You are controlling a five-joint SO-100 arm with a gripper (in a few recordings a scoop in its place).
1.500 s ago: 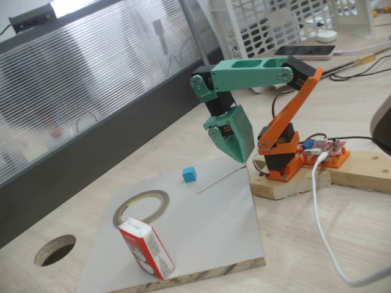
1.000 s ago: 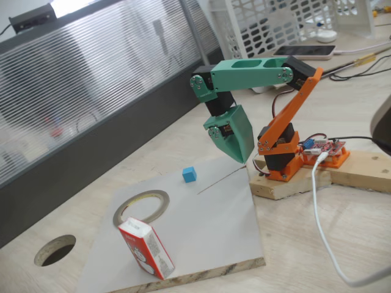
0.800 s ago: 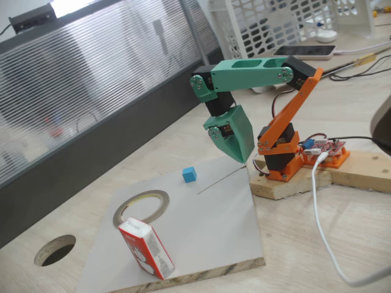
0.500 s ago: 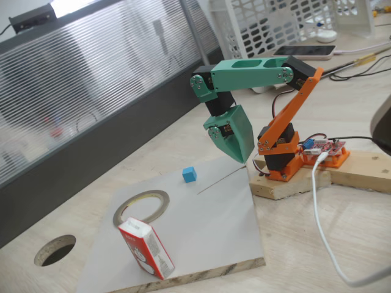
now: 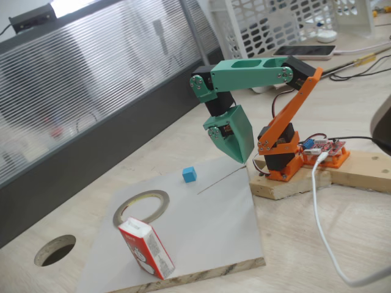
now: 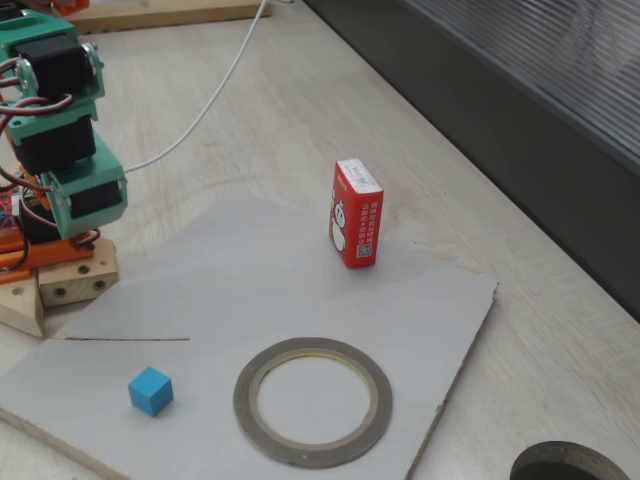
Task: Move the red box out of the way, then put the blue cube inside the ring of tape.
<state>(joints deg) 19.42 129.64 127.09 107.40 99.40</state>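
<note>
The gripper (image 5: 243,155) hangs folded close to the arm's orange base (image 5: 280,160), tip pointing down above the near corner of the grey board (image 5: 208,226); its fingers look pressed together with nothing between them, though the angle leaves that a little uncertain. From there, in a fixed view, the red box (image 5: 146,248) lies farthest off, down and to the left across the board, standing upright on its small end near the board's front edge. Its long axis runs vertical, so it looks tall and narrow and, I judge, easy to tip with a careless push. The ring of tape (image 5: 141,206) lies flat just behind the box, near it but apart in another fixed view (image 6: 312,401), its centre bare. The blue cube (image 5: 189,174) sits on the board between the gripper and the ring, much nearer the gripper than the box is, so the reach toward the box passes over or beside the cube. A round hole (image 5: 55,250) in the desk lies beyond the board's left edge, and a white cable (image 5: 324,226) trails off the base.
</note>
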